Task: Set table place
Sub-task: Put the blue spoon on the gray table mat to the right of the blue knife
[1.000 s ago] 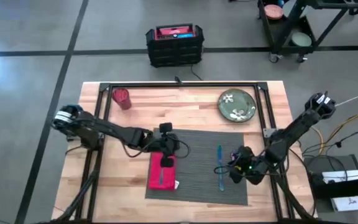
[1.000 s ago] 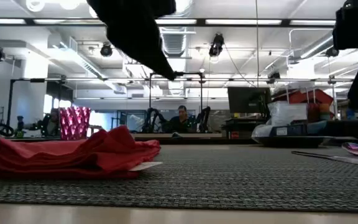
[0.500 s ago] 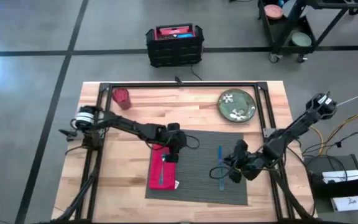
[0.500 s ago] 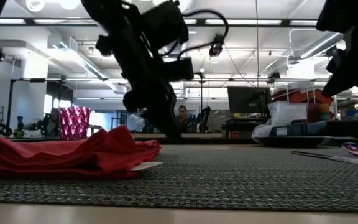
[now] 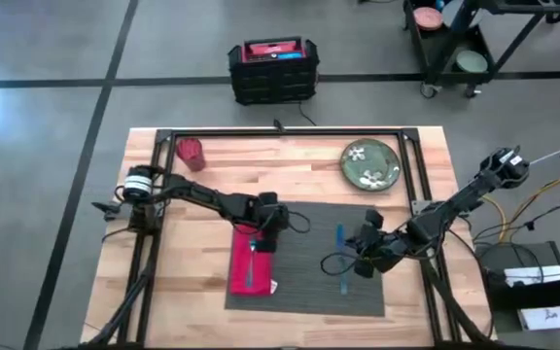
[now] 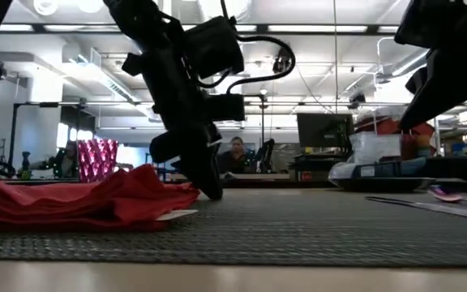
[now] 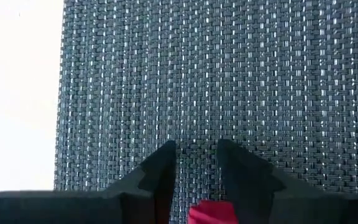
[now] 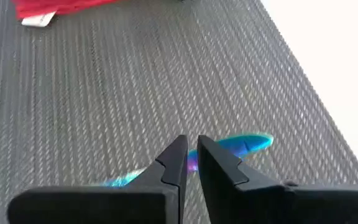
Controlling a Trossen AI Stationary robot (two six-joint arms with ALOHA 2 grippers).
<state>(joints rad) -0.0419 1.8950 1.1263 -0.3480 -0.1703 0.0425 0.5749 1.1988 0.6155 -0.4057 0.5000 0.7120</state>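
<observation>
A large dark grey ribbed placemat (image 5: 304, 258) lies flat on the near middle of the light wooden tabletop (image 5: 290, 165), squared to the tabletop's edges. On its left part lies a red cloth napkin (image 5: 253, 261), folded into a long rectangle, with a piece of cutlery (image 5: 250, 261) resting on top of it. The left pincer (image 5: 268, 229) is down at the far end of the napkin, close over the placemat; in the left wrist view its fingers (image 7: 160, 171) stand a narrow gap apart over the weave, with a scrap of red cloth showing between their bases, and whether they hold that cloth cannot be told. On the right part of the placemat lies a blue-handled utensil (image 5: 341, 255), lengthwise from far to near. The right pincer (image 5: 360, 251) is just beside it on the right, low over the placemat; in the right wrist view its fingers (image 8: 219, 163) are nearly together with only a thin slit between them, the blue utensil showing just past their tips, not gripped. A green floral plate (image 5: 370, 163) sits on the bare tabletop beyond the placemat's far right corner, and a red cup (image 5: 191, 153) stands at the far left.
</observation>
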